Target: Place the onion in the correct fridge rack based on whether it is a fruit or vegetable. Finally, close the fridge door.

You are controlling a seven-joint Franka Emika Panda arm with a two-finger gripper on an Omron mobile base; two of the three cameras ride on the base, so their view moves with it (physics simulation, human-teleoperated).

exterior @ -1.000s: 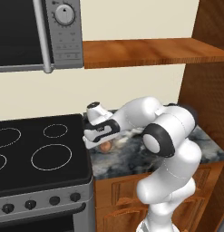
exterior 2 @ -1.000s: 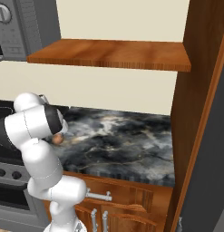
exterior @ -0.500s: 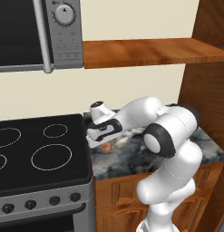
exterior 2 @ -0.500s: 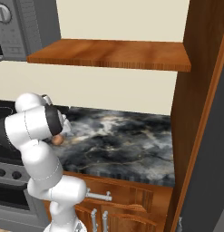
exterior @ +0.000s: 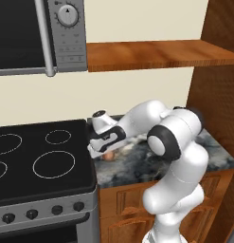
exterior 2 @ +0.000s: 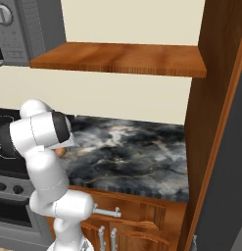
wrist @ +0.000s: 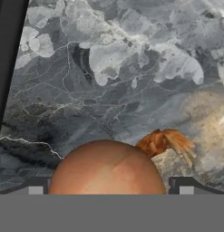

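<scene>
Pinkish-brown and round, the small onion [wrist: 107, 166] sits right between our end effector's [exterior: 103, 153] two dark finger tips, and in the left base view it rests on the dark marbled stone bench [exterior: 151, 161] just beside the black glass cooktop [exterior: 38, 159]. Compared with a second ago, the hand has shifted slightly and settled low around the onion, which has not left the stone. We cannot tell whether the fingers are pressed onto it or merely flanking it. We judge the grasp to be in progress, so lifting, carrying to the fridge and closing the door are all still ahead. Around the onion, the cooktop edge lies close on one side, the silver microwave [exterior: 40, 35] hangs above the cooktop, and a brown wooden shelf [exterior 2: 122, 59] runs over the bench. The shelf could, in our view, catch the arm on a high lift.
</scene>
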